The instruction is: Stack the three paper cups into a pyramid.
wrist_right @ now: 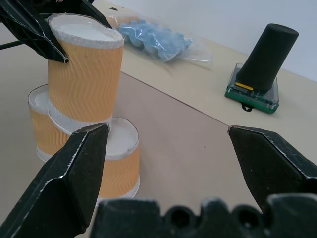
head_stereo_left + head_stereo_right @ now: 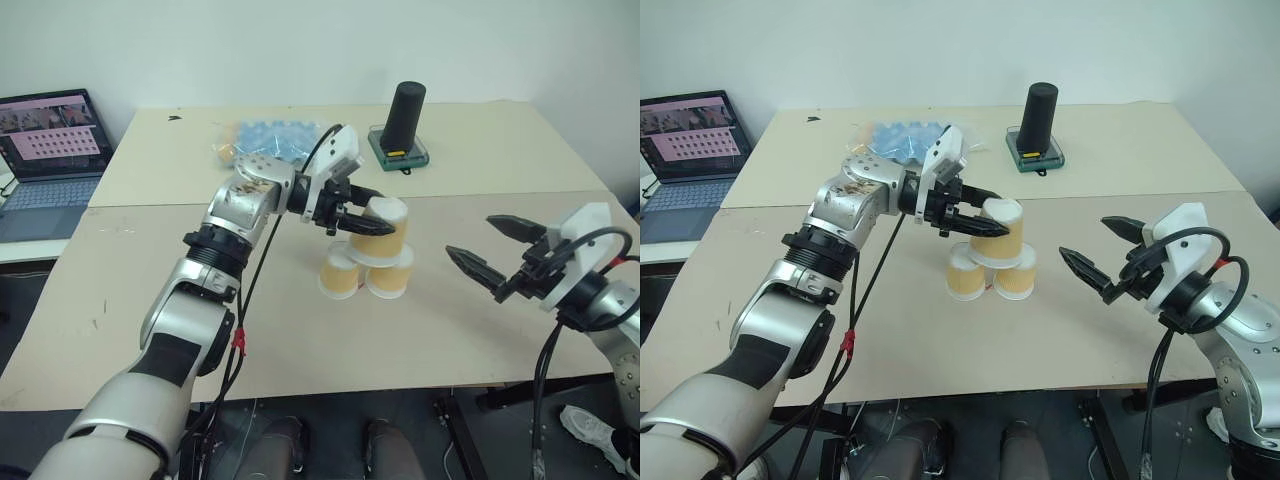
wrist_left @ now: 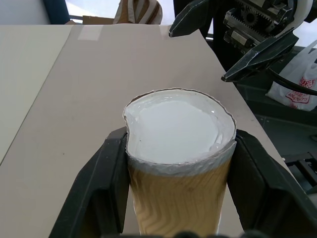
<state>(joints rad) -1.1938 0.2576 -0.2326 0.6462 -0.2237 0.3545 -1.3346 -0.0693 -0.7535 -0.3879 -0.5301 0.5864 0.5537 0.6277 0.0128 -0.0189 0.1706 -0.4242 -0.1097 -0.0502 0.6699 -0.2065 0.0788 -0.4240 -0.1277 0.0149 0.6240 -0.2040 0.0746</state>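
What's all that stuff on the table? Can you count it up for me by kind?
Paper cups: 3, a top cup on two lower cups
Black cylinder on a green base: 1
Bag of blue items: 1
Laptop, beside the table: 1
Total: 6

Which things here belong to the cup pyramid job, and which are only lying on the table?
Job:
top cup, held in left gripper
two bottom cups
right gripper, open

Lying about:
black cylinder on green base
bag of blue things
laptop
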